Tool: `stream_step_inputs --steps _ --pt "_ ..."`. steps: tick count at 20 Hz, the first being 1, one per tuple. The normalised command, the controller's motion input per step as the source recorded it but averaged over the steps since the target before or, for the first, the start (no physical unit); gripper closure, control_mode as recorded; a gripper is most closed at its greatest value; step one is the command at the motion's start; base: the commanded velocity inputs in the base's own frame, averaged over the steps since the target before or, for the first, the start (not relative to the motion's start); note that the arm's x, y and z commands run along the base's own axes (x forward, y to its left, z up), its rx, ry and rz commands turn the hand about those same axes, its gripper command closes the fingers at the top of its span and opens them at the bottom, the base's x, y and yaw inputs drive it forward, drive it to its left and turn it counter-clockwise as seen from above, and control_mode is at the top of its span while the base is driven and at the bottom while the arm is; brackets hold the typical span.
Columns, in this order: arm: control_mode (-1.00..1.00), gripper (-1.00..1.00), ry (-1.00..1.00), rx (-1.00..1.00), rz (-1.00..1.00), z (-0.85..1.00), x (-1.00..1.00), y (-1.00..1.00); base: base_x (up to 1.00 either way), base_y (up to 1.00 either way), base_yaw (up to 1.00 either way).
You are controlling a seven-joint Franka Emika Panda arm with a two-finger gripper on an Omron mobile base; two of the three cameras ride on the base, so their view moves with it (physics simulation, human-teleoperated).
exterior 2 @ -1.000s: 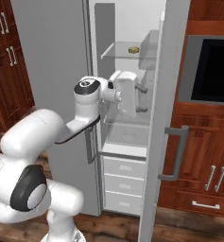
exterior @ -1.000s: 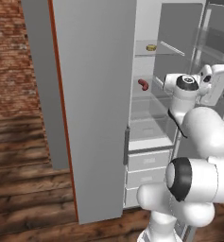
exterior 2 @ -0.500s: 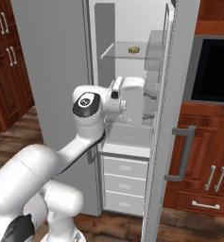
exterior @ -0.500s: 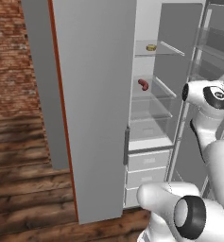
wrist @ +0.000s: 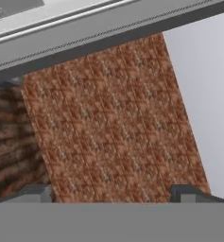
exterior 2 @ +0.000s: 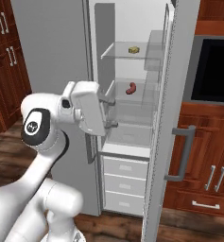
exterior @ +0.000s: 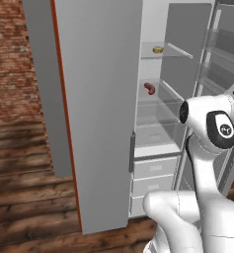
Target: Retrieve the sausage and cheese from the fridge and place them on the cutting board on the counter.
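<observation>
The fridge [exterior 2: 52,52] stands open, its white-grey inside and glass shelves showing. A reddish-brown sausage [exterior: 149,88] [exterior 2: 130,88] lies on the middle shelf. On the shelf above sits the small yellow cheese [exterior: 158,50] [exterior 2: 133,49]. My gripper [exterior 2: 110,112] [wrist: 112,191] hangs open and empty in front of the shelves, below and left of the sausage in the right base view. The cutting board and the counter are out of view.
An open fridge door [exterior 2: 179,94] with a bar handle [exterior 2: 179,156] stands at the right, and another grey door [exterior: 98,108] at the left. White drawers [exterior 2: 125,182] fill the fridge's bottom. Dark wood cabinets [exterior 2: 212,165] and a brick wall [exterior: 15,59] flank it.
The arm has drawn back from the shelves toward the base, and the hand now sits lower and nearer. The jaws stay open. Sausage and cheese have not moved.
</observation>
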Motion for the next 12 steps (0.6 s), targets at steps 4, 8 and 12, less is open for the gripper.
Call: stream_step_inputs --steps 4,8,12 --pt "-1.0 -1.0 -0.01 0.29 0.0 0.21 -0.1 1.0 0.0 0.0 0.0" --pt "-1.0 -1.0 0.0 0.6 0.0 0.26 0.01 0.98 0.0 0.0 0.0" --pt "-1.0 -1.0 -0.01 0.71 0.0 0.37 0.12 0.84 0.0 0.0 0.0"
